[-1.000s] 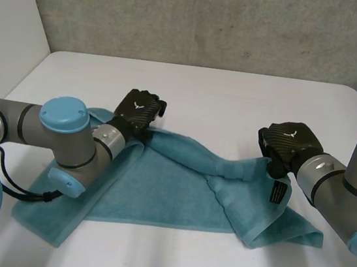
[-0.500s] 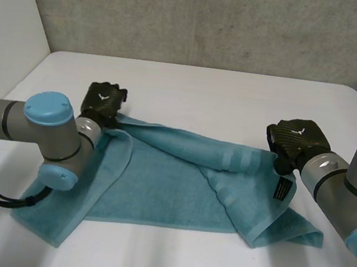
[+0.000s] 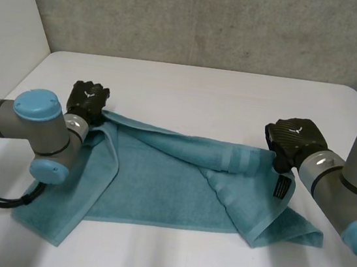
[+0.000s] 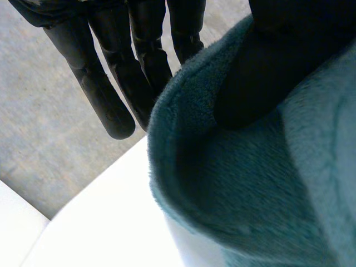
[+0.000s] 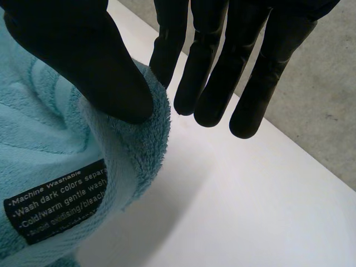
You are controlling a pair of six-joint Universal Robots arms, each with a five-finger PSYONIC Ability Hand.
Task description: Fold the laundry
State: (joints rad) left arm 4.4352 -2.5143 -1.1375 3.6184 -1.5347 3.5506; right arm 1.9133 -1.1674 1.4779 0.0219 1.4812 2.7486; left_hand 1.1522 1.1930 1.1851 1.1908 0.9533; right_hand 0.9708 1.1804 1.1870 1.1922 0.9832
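Left hand [image 3: 88, 97] farther outward, towel [image 3: 171, 185] edge tauter (right hand [image 3: 293, 139] as before).

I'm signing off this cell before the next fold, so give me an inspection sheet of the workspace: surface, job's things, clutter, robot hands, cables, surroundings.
surface: white table, no stains seen.
job's things: one teal towel, partly folded, its far edge running between the hands; black care label showing.
clutter: nothing seen.
robot hands: left robot hand pinches the left end of the far edge, thumb against fingers; right robot hand pinches the right end, beside the label.
cables: black ones hang loose from the left arm.
surroundings: grey concrete wall behind the table.
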